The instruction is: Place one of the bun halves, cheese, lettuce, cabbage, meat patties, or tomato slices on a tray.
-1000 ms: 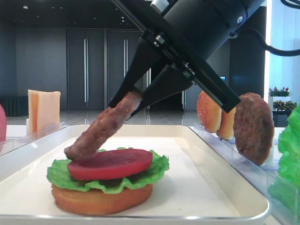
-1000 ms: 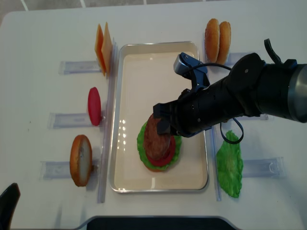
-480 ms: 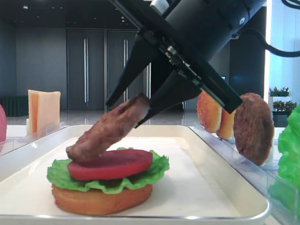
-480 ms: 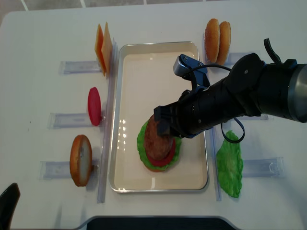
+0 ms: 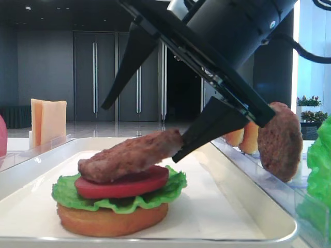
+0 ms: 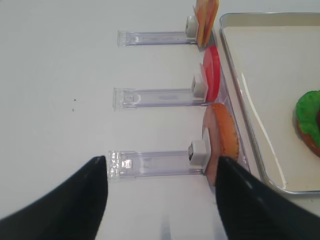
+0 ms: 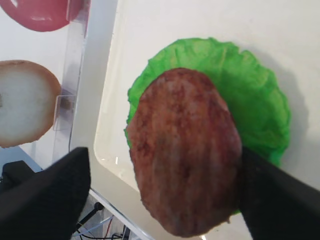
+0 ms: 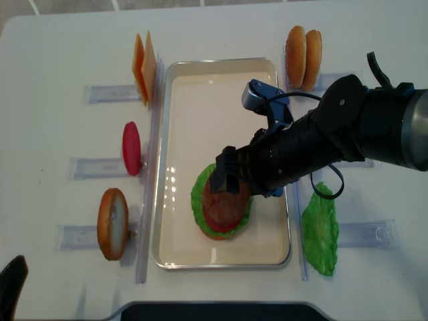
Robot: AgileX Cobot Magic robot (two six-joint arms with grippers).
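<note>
On the white surface, the cream, round-cornered tray carries a stack — bun half, ruffled green lettuce, smooth red tomato slice. The right claw stands spread wide over it, its lower black finger touching the edge of the rough brown meat patty, which lies tilted on the tomato. The left claw — also spread, holding nothing — hovers by clear racks. No writing is legible.
</note>
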